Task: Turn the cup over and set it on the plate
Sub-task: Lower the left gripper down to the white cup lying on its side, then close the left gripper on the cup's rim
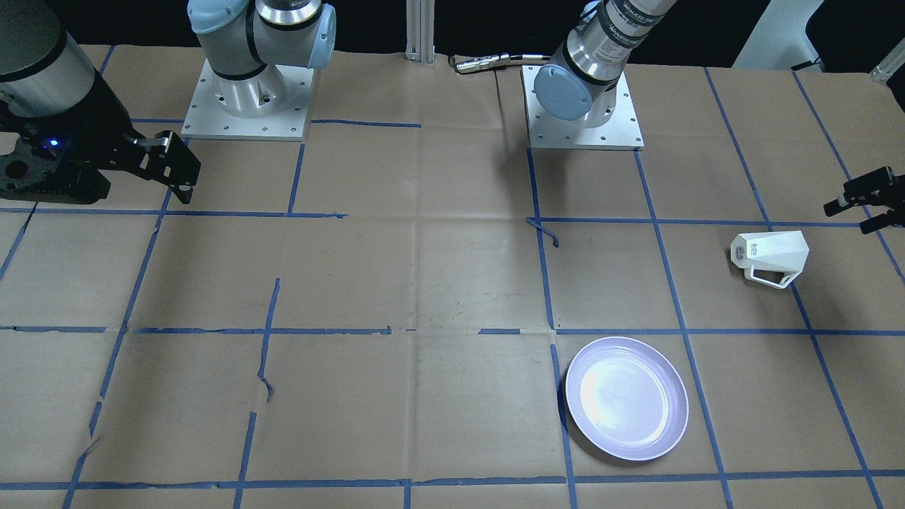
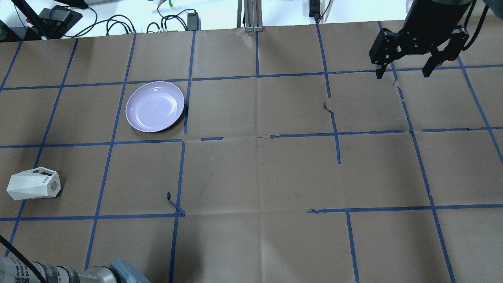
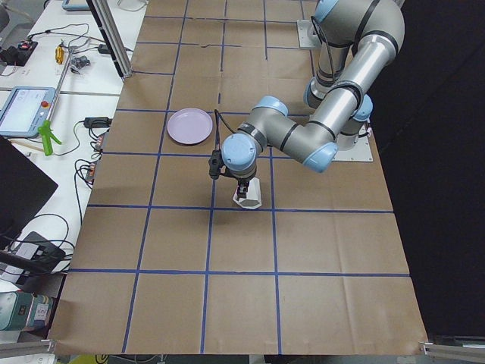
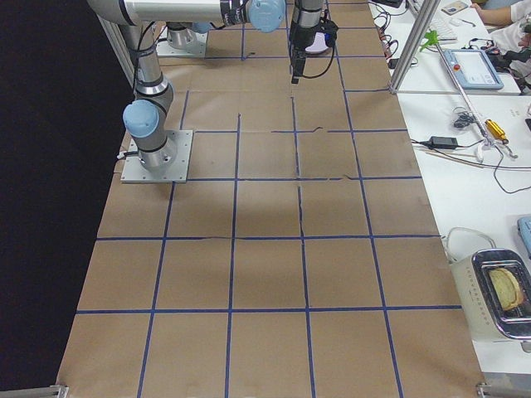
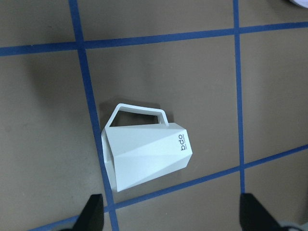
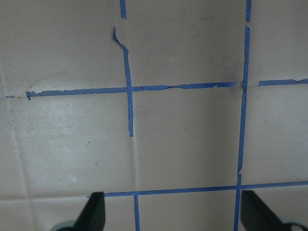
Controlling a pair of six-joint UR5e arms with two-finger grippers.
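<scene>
- Front-facing view: showing the white faceted mug point(image 1: 771, 256) lying on its side on the paper-covered table point(image 1: 424, 283), handle turned toward the lavender plate point(image 1: 626, 398) and well apart from it. Also showing the left gripper point(image 1: 845, 218) hovering near the mug.
- Overhead view: showing the right gripper point(image 2: 402, 75) hanging wide open, empty, far across the table from the mug.
- Left wrist view: looking down on the mug, lying just ahead of widely spread fingers point(image 5: 94, 214) that are gripping nothing.
- Right wrist view: showing only bare paper between spread fingers.

White faceted cup point(image 2: 33, 184) on its side, lavender plate point(image 2: 155, 106) apart — empty
</scene>
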